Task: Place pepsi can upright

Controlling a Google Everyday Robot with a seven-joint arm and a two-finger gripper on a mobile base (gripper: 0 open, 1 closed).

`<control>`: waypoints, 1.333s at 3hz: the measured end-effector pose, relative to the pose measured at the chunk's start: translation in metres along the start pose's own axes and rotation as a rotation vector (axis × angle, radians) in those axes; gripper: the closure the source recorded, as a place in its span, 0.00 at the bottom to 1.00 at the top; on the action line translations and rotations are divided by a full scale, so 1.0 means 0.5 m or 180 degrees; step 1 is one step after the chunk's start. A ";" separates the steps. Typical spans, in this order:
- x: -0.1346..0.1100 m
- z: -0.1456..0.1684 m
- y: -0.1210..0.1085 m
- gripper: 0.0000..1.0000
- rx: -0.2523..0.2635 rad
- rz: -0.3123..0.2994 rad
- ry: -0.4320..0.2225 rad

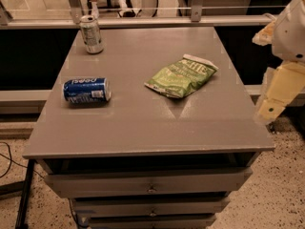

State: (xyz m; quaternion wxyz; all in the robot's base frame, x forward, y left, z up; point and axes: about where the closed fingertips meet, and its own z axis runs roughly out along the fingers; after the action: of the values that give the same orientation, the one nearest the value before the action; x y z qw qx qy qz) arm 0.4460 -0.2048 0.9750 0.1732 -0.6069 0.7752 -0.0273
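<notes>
The pepsi can (86, 90) lies on its side near the left edge of the grey worktop (143, 128). A green chip bag (181, 76) lies near the middle, and a silver-white can (91, 34) stands upright at the far left corner. What seems to be the gripper (278, 98) hangs near the right edge, well apart from the can; it is fully open.

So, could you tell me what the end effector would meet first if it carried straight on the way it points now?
Probably the grey worktop: the end effector hangs over the table near its right edge, pointing down. Depth is unclear, so it might graze that edge.
</notes>
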 end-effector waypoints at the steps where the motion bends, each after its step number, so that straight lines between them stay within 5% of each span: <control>1: -0.102 0.055 -0.025 0.00 -0.0047 -0.0082 -0.0286; 3: -0.396 0.180 -0.050 0.00 -0.0321 -0.0183 -0.0885; 4: -0.395 0.179 -0.050 0.00 -0.0320 -0.0183 -0.0884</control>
State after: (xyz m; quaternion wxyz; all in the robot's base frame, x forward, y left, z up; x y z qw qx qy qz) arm 0.5365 -0.0084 0.9438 0.2474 -0.6347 0.7264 0.0909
